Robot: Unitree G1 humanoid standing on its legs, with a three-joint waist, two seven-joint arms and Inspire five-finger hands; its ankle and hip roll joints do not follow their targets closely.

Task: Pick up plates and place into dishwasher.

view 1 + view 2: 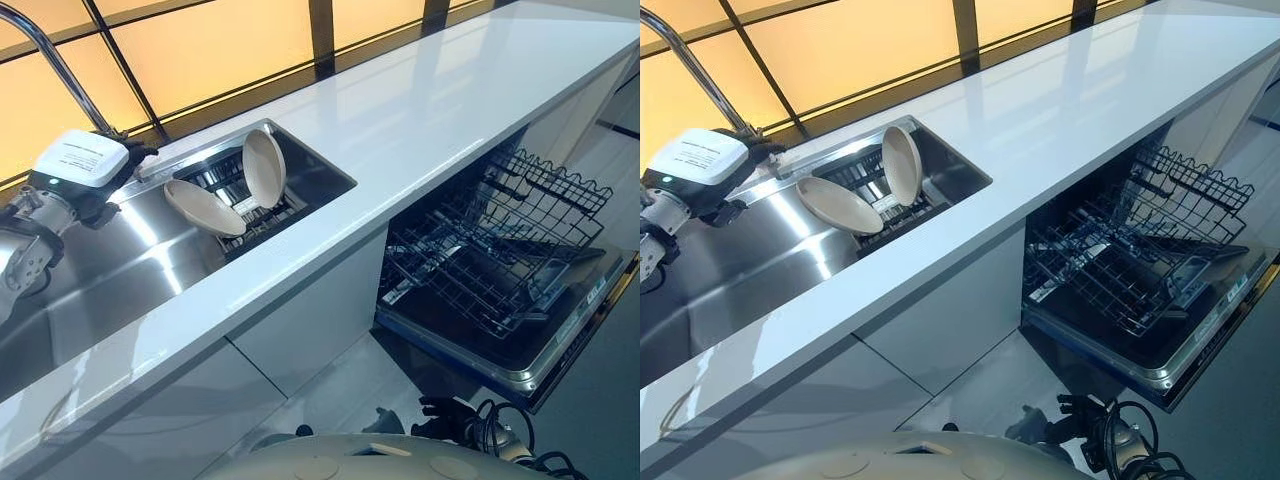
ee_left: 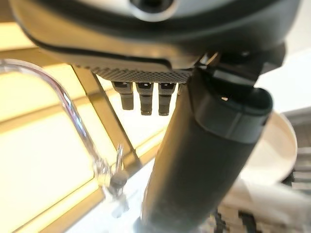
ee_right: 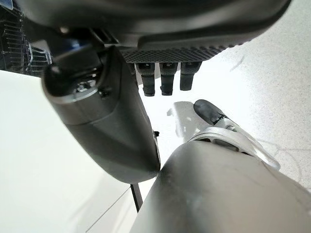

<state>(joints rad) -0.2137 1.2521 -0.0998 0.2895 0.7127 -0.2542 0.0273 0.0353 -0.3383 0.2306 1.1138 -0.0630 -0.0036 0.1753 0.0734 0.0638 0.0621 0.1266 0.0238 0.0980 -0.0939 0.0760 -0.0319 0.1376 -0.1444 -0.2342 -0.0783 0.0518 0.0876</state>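
Note:
Two beige plates stand in a dark rack (image 1: 268,216) at the right end of the steel sink (image 1: 120,270). One plate (image 1: 204,207) leans low and faces up; the other plate (image 1: 264,167) stands almost upright behind it. My left hand (image 1: 138,152) hovers over the sink just left of the plates, open and holding nothing; its wrist view shows straight fingers (image 2: 141,99) and the upright plate (image 2: 279,141) past the thumb. My right hand (image 3: 167,80) hangs low above the floor, open and empty. The dishwasher (image 1: 520,360) is open at the right, its wire rack (image 1: 480,260) pulled out.
A curved faucet (image 1: 50,55) rises at the sink's back left, close to my left hand. The white countertop (image 1: 450,100) runs right from the sink, above the dishwasher. Glowing yellow window panels line the back. White cabinet fronts stand below the counter.

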